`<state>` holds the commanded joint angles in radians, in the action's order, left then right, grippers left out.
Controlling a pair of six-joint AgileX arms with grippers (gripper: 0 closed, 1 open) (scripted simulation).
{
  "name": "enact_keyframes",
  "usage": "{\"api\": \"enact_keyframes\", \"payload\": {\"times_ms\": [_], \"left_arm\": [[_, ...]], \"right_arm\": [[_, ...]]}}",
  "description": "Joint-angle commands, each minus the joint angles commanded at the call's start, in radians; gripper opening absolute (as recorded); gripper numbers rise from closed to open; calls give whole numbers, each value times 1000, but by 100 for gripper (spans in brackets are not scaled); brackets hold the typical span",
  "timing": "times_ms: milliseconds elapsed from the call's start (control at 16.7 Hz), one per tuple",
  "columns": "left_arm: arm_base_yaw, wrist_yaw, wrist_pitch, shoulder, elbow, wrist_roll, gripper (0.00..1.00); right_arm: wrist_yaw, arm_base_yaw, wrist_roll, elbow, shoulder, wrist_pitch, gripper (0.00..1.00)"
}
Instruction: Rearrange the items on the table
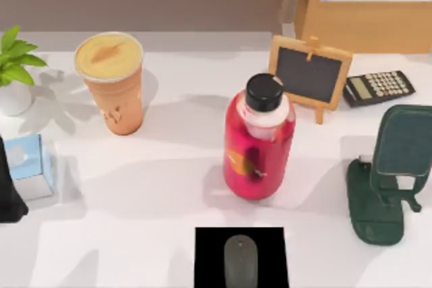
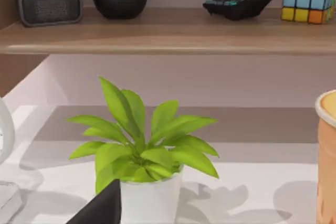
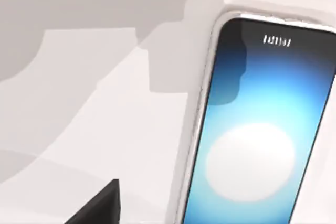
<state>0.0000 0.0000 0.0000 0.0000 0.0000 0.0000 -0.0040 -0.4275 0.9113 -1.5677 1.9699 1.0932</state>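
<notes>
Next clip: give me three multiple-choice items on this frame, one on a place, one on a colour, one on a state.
1. Where does the grey computer mouse lie?
A. on a black mat at the table's near edge
B. beside the calculator
C. on the blue box

2. What colour is the bottle cap?
A. white
B. black
C. yellow

3. What state is the smartphone screen in?
A. dark
B. cracked
C. lit pale blue

Answers: 1 A, the top view shows the mouse on the black mat; 2 B, the cap is black above the red body; 3 C, the right wrist view shows the screen glowing.
</notes>
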Motion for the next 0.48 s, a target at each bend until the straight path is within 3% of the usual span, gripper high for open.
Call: {"api": "enact_keyframes", "payload": {"times_ms": [180, 480], "left_arm": [[0, 0, 0, 0, 0, 0, 100], [0, 0, 0, 0, 0, 0, 100]], "right_arm": [[5, -83, -52, 20, 61, -14, 100], [5, -89, -56, 20, 66, -14, 100]]}}
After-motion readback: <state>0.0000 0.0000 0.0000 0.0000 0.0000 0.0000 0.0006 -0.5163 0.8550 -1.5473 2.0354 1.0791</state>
